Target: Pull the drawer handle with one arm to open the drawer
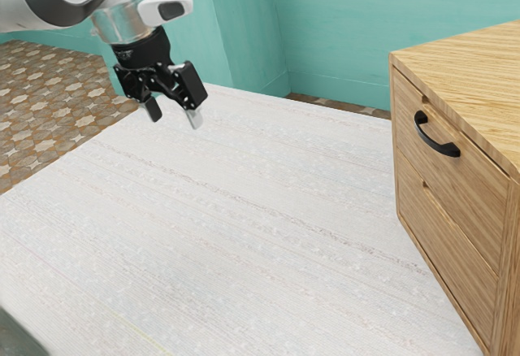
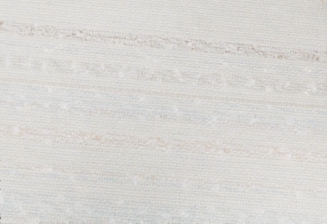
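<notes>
A light wooden cabinet (image 1: 479, 71) stands at the exterior view's right on the white table. Its upper drawer (image 1: 443, 165) carries a black curved handle (image 1: 435, 135) and sits flush with the cabinet front. A lower drawer front (image 1: 443, 242) lies beneath it. My black gripper (image 1: 173, 115) hangs above the table at the exterior view's upper left, far from the handle, fingers open with nothing between them. In the wrist view the pale streaked tabletop (image 2: 163, 101) lies under my hand.
The white cloth-like table (image 1: 227, 234) stretches wide between my gripper and the cabinet. Teal walls (image 1: 341, 15) rise behind, and a patterned tile floor (image 1: 49, 104) lies at the exterior view's left.
</notes>
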